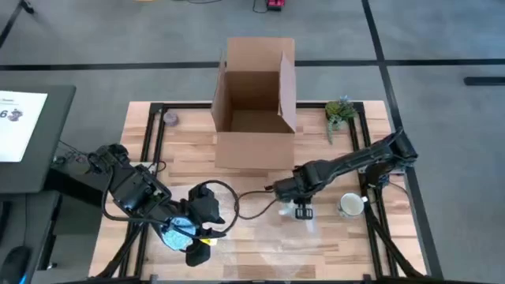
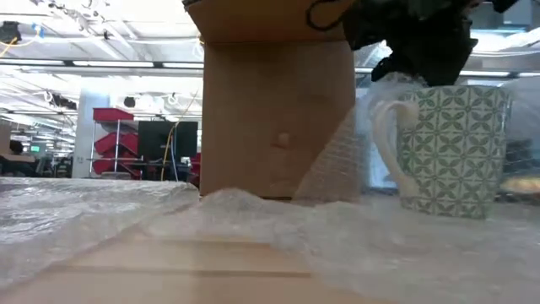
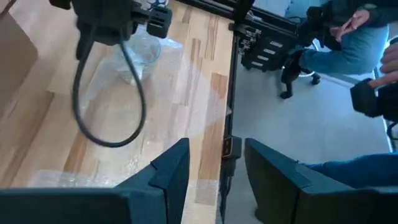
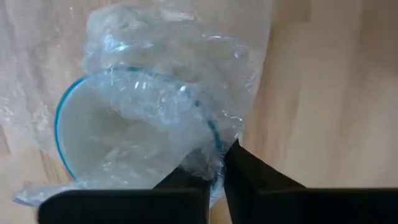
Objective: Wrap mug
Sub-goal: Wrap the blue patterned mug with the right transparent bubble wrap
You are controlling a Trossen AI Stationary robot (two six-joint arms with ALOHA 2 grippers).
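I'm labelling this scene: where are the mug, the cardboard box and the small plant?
mug (image 1: pixel 349 206): high view, on its open top.
cardboard box (image 1: pixel 254 150): high view, on its front wall.
small plant (image 1: pixel 340 111): high view, on its leaves.

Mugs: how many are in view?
1 for certain: the patterned mug by the table's right edge. The blue-rimmed wrapped vessel pinched by the right gripper may be another.
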